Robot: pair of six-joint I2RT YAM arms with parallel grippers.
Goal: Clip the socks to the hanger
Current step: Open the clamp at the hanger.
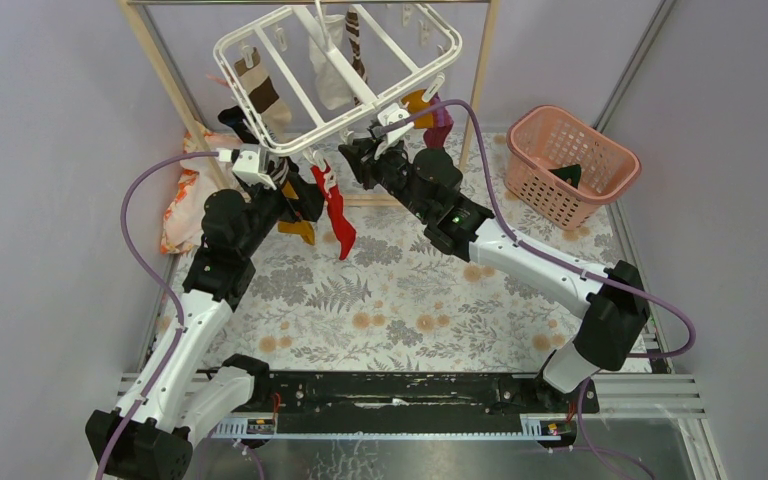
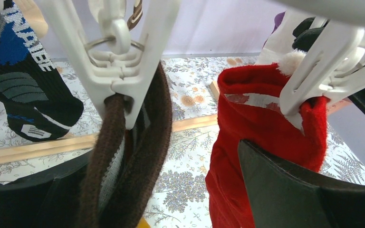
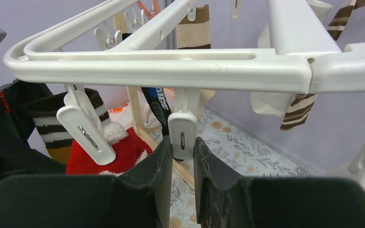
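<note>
Socks (image 1: 260, 95) in brown stripes, white, red, orange and purple hang clipped to the white hanger (image 1: 360, 95), which dangles from a wooden rack (image 1: 165, 75) over the far end of the flowered table (image 1: 400, 300). The left gripper (image 1: 295, 190) reaches up under the frame's near-left corner, beside the red sock (image 1: 338, 215). The right gripper (image 1: 360, 150) is at the middle of the frame's near edge. A pink basket (image 1: 600, 150) stands far right.

In the left wrist view, the left gripper (image 2: 147, 171) is spread wide. Between its dark fingers (image 2: 304, 190) a brown ribbed sock (image 2: 142, 142) hangs from a peg (image 2: 119, 80). The red sock (image 2: 266, 142) hangs against the right finger, and a black sock (image 2: 24, 90) hangs at left.

In the right wrist view, the right gripper (image 3: 183, 154) is narrowed onto the lower end of the near clip (image 3: 183, 128) under the hanger's front bar (image 3: 161, 64), pinching it with a fingertip (image 3: 159, 161) on each side.
</note>
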